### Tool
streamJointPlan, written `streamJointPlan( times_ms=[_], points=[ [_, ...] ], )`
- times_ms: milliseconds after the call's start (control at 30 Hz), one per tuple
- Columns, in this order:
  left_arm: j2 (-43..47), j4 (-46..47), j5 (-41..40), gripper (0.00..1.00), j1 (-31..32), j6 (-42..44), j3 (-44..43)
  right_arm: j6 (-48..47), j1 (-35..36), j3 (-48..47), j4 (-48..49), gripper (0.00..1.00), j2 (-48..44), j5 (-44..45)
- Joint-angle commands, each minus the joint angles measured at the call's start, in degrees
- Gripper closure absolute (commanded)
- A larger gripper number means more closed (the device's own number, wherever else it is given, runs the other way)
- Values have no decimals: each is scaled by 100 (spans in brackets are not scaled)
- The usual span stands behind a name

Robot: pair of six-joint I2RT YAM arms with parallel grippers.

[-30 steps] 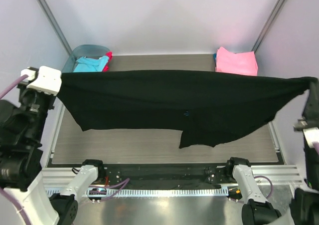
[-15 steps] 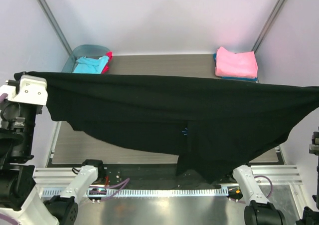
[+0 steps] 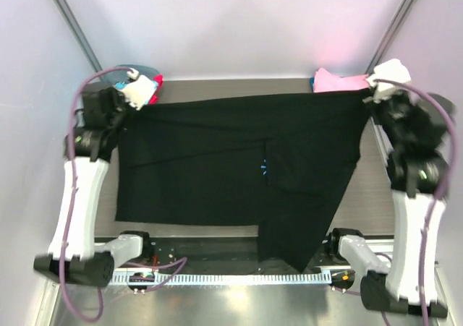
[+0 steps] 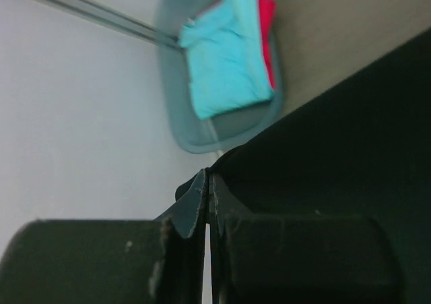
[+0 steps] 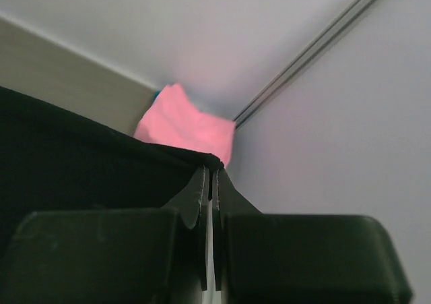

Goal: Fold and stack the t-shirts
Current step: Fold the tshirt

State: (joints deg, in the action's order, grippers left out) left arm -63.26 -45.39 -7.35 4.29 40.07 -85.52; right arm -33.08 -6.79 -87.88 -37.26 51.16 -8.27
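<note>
Black t-shirt (image 3: 210,160) held spread in the air above bench (image 3: 365,196), one corner hanging past near edge. Left gripper (image 4: 207,186) and right gripper (image 5: 210,176) pinching its far corners, jaws pressed together on cloth. Soft, limp, light fabric; probably handling best by corners.

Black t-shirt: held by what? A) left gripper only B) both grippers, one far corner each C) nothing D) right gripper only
B: the left gripper and right gripper are each shut on a far corner of the black t-shirt.
</note>
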Motion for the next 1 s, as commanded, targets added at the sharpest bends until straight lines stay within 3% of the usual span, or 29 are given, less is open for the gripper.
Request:
streamJointPlan(
  times_ms=[0, 167, 400, 567, 733, 967],
  points=[
    [-369, 837, 32, 100, -60, 62, 429, 179, 19, 858, 982, 99, 315, -95],
    [-2345, 1348, 340, 100, -60, -122, 362, 91, 19, 2026, 2081, 99, 1456, -271],
    [-5360, 1612, 542, 100, -60, -535, -1729, -233, 46, 2293, 3584, 99, 3714, -236],
    [-7056, 1559, 384, 100, -60, -641, -3652, -550, 46, 1231, 3945, 99, 5391, 35],
    [-7709, 1708, 252, 100, -52, -606, -4333, -296, 72, -340, 3832, 99, 6546, 229],
    [-8228, 1954, 121, 99, -52, -492, -4790, -287, 283, -1407, 3910, 99, 7628, 616]
  ],
)
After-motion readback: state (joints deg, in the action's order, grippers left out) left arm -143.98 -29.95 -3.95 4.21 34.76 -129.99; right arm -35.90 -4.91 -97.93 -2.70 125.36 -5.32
